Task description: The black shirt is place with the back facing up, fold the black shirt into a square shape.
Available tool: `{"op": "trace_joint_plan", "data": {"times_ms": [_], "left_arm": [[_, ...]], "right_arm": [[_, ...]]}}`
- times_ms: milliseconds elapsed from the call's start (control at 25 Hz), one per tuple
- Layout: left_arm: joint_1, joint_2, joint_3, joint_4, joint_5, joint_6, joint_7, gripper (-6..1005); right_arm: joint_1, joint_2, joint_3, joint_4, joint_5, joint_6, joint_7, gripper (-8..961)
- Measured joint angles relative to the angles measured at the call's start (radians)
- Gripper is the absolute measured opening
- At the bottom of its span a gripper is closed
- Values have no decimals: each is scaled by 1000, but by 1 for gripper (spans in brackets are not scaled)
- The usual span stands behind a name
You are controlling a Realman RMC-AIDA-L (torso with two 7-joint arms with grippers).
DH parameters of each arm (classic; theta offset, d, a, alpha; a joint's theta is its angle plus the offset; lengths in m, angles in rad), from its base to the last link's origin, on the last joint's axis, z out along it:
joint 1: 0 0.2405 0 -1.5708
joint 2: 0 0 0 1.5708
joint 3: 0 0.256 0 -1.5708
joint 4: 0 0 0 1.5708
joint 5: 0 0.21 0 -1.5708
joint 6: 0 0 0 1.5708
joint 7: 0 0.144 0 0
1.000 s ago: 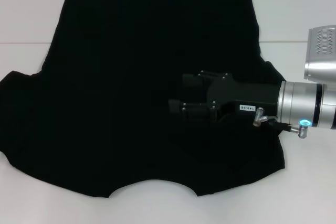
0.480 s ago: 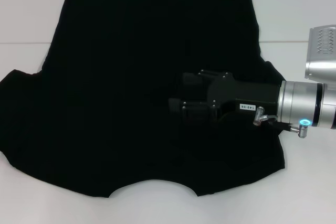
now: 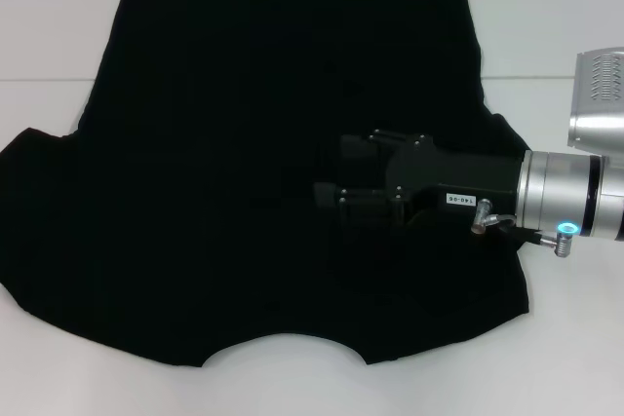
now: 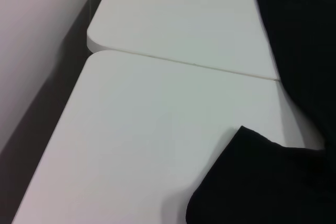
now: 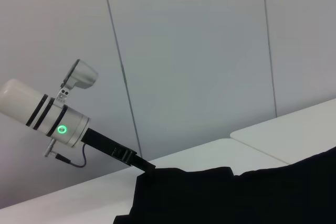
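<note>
1. The black shirt (image 3: pixel 253 163) lies spread flat across the white worktop (image 3: pixel 546 26), its straight hem at the far edge and its curved neckline toward the near edge, one sleeve fanned out toward the left side.
2. The right gripper (image 3: pixel 327 200) reaches in from the worktop's right side, low over the shirt's right portion; black fingers against black cloth, the jaws are apart.
3. A seam line (image 3: pixel 556 76) crosses the worktop from side to side, disappearing under the cloth.
4. In the right wrist view, the left gripper (image 5: pixel 148 170) sits at the shirt's sleeve edge near the worktop's left side, its fingers lost against the fabric; a green light glows on the left arm (image 5: pixel 62 128).
5. A pale panelled wall (image 5: pixel 199 51) stands behind the worktop.
</note>
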Motion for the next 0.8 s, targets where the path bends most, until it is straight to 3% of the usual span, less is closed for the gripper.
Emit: {"op": "trace_joint_plan", "data": {"times_ms": [680,800], "left_arm": [[-27,-3,10,-4,-1,5,1,13],[-31,-4,11,-2,-1,10,1,13]], "right_arm": [[-6,0,2,0,6,-1,0,824],[-8,0,2,1,13,1,0,780]]}}
